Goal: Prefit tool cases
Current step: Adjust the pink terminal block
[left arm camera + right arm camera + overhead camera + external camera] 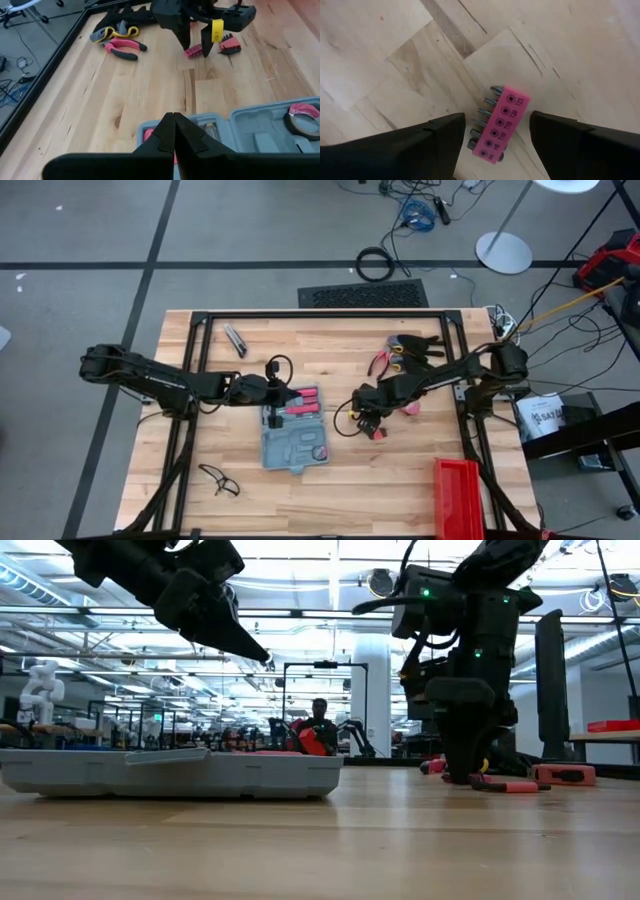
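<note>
The tool case [290,438] lies open on the table, blue-grey, with a grey moulded tray and a red-handled tool [301,402] at its far end. My left gripper [173,131] is shut and hangs in the air above the case's far edge [250,645]. Right of the case, my right gripper [496,120] points down, open. Its two fingers stand on either side of a pink bit holder [501,125] that lies flat on the wood. I see a gap on each side of the holder.
Red-handled pliers [122,46] lie beyond the right gripper, and a second pink bit holder [230,46] just on its near side. A utility knife [235,340] lies far left, safety glasses [218,480] near left, a red bin [458,495] at the near right corner. A person [320,725] sits far behind.
</note>
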Controlling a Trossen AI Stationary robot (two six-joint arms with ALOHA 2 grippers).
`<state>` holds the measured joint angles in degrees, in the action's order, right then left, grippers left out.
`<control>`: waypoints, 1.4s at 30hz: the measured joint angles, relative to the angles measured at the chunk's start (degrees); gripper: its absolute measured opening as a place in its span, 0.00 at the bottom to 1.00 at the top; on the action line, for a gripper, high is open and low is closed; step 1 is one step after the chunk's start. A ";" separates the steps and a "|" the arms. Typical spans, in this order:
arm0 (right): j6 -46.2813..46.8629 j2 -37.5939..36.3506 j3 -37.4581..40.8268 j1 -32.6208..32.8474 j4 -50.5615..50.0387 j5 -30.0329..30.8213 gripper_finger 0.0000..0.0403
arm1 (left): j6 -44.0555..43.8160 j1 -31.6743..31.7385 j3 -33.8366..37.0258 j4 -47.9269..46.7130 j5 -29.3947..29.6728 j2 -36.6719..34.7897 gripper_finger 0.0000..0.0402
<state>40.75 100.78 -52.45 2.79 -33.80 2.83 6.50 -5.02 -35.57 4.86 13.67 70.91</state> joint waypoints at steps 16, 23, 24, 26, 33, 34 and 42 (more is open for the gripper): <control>-4.37 1.93 -1.69 -0.22 0.56 0.31 0.12 | -0.11 0.00 0.00 0.20 0.07 0.00 0.00; -15.13 3.18 -9.68 -0.50 -6.44 3.20 0.12 | -0.09 0.00 -0.02 0.20 0.04 0.00 0.00; -17.26 3.29 -11.07 -0.70 -6.81 3.87 0.11 | -0.09 -0.02 -0.02 0.20 0.04 0.00 0.00; -21.31 2.99 -13.82 -1.37 -6.57 4.30 0.11 | -0.01 -0.31 -0.02 0.22 0.07 0.00 0.00; -36.31 2.94 -20.25 -3.82 -7.14 4.25 0.11 | -0.19 -3.11 -0.02 -0.01 0.15 -2.10 0.00; -38.24 2.99 -21.05 -4.39 -6.89 4.23 0.11 | -0.85 -3.66 -0.02 0.02 0.69 -3.04 0.00; -52.43 12.17 -35.37 -7.06 -10.44 3.06 0.11 | -13.35 -5.99 -0.11 -14.78 13.16 -17.30 0.00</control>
<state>-11.68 112.95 -87.82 -4.28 -44.24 5.89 -6.85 -11.00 -35.68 -9.91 26.83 53.62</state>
